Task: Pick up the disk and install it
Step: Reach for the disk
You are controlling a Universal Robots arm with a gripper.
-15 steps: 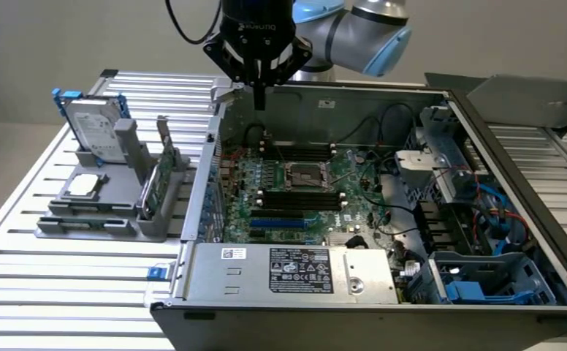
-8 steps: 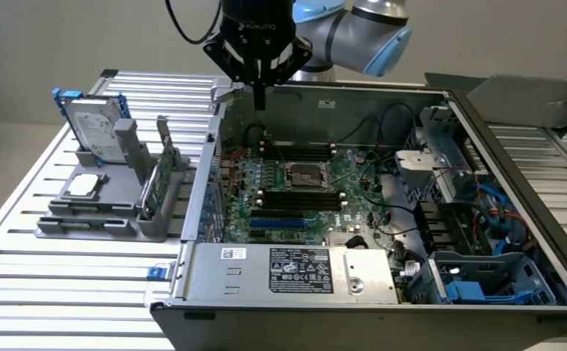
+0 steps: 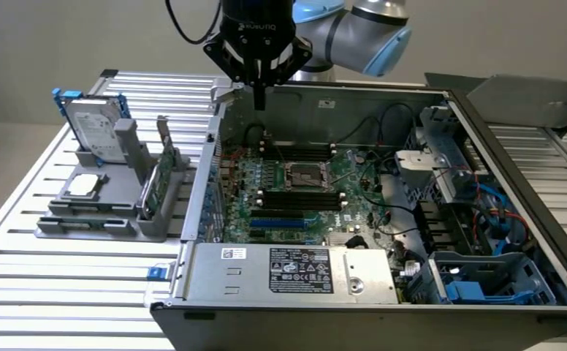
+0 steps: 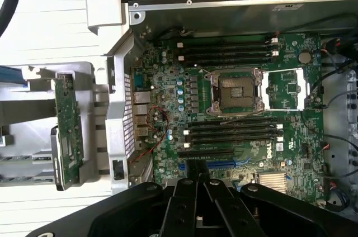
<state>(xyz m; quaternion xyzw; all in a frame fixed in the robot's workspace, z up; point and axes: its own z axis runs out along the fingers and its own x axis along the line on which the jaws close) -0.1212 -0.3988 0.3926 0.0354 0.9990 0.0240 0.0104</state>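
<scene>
Disk (image 3: 96, 126): flat, rectangular, silver-grey hard drive with blue side rails. It stands upright on end in a grey rack (image 3: 108, 197) near the table's (image 3: 69, 292) far corner, on the exterior view's left. Not installed.

disk (image 3: 96, 128) beside the case (image 3: 362, 102): dull silver-grey metal, blue plastic rails; stand (image 3: 108, 219) beside the case matt grey plastic; case itself bare satin sheet metal, board (image 3: 264, 191) inside it green, slightly glossy; table (image 3: 59, 292) under it ribbed matt metal.

Bright even light, faint shadows (pale surfaces washed out)
</scene>
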